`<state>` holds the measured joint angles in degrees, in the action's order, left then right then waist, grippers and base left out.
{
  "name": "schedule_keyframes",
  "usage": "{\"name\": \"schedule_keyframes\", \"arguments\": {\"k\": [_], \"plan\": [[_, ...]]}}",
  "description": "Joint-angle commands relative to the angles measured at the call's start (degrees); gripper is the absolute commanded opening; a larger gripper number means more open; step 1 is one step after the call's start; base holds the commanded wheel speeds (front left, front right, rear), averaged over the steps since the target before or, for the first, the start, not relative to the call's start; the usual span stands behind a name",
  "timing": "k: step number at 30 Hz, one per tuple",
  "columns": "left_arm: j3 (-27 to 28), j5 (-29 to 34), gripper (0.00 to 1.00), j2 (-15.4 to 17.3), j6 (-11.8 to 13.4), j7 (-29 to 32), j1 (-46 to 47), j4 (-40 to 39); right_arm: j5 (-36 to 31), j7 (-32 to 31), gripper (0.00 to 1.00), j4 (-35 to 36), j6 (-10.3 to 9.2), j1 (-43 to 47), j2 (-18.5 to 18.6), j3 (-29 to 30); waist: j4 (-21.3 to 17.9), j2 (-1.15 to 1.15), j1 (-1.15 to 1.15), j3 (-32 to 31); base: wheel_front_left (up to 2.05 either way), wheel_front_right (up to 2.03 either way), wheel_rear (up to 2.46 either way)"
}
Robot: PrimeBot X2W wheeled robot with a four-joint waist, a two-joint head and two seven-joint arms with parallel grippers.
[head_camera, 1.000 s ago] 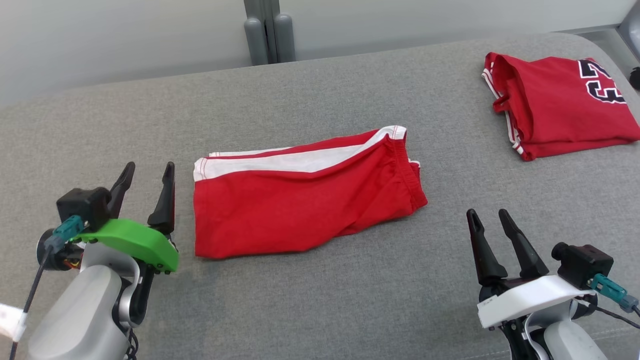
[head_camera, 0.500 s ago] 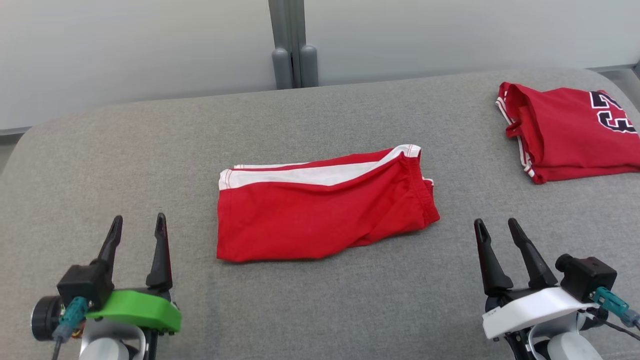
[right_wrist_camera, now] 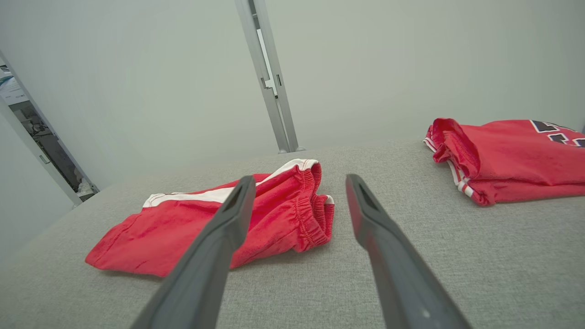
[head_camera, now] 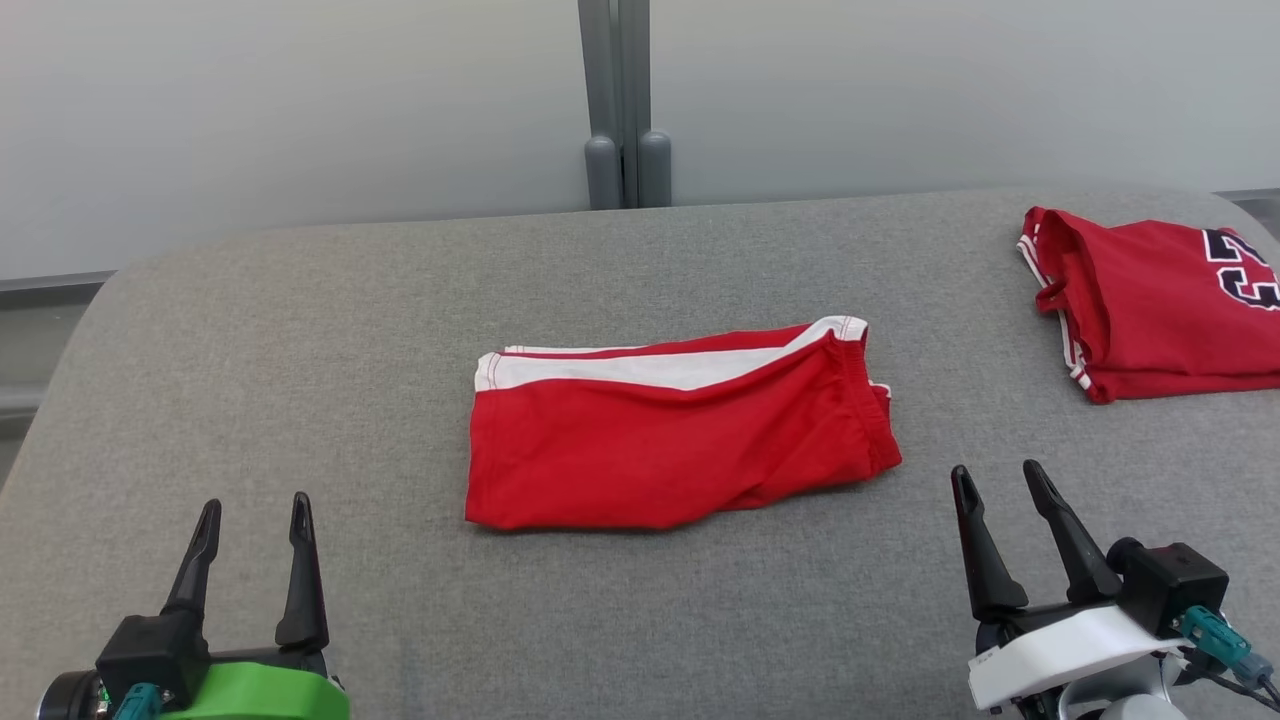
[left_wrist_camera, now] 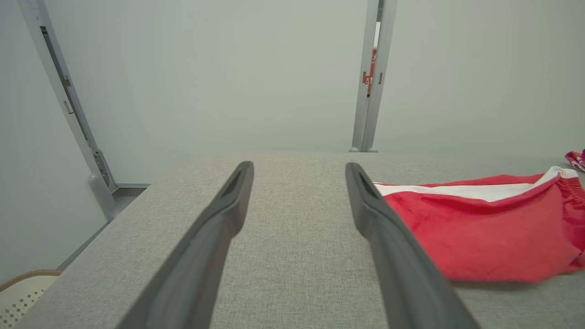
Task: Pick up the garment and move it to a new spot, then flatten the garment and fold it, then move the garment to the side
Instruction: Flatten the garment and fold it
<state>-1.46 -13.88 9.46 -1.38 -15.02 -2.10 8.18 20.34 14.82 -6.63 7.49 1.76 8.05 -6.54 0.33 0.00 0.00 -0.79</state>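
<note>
- left gripper (head_camera: 254, 502), green-backed, two long dark fingers: spread wide with nothing between them, low at the near left of the grey fabric-covered table (head_camera: 300, 330), clear of the cloth.
- right gripper (head_camera: 995, 468), white-backed: likewise spread wide and empty, at the near right, just short of the garment's waistband corner.
- task item: red cloth shorts with a white side stripe (head_camera: 680, 450), lying folded flat at the middle of the table, between the two grippers and touching neither; gathered waistband end to the right, hem end to the left.
- handling, by judgement: light, limp and thin; it will sag and fall open if lifted at one point. not fragile. likely to drag on the textured table cover rather than slide.
- hold points, by judgement: pinch through all layers at both short ends together, left gripper at the hem edge, right gripper at the elastic waistband, the thickest bite.
- folded red jersey with dark numerals (head_camera: 1150, 300): far right, well apart from the shorts; keep the carry clear of it.
- grey upright post (head_camera: 620, 100): beyond the far edge, against the pale wall (head_camera: 300, 100).
</note>
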Motion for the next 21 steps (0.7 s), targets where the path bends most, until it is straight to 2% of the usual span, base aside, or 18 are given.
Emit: {"name": "schedule_keyframes", "arguments": {"k": [1, 10, 21], "plan": [[0.7, 0.5, 1.00, -0.4, -0.7, -0.2, -1.1, -0.5, -0.9, 0.4, 1.00, 0.2, -0.02, 0.8, -0.1, 0.2, 0.5, 0.00, 0.00, -0.4, 0.00, 0.00, 0.00], [3.4, 0.3, 1.00, -1.5, -4.2, -0.2, -1.7, -0.5, -3.5, 0.4, 1.00, -0.3, -0.02, 1.4, -0.8, 0.6, 1.7, 0.00, 0.00, -1.1, 0.00, 0.00, 0.00], [3.3, 0.6, 1.00, -1.8, -5.7, -0.2, -0.8, 1.1, -5.3, 0.4, 1.00, -1.1, -0.02, 0.7, -0.6, 0.7, 2.2, 0.00, 0.00, -1.1, 0.00, 0.00, 0.00]]}}
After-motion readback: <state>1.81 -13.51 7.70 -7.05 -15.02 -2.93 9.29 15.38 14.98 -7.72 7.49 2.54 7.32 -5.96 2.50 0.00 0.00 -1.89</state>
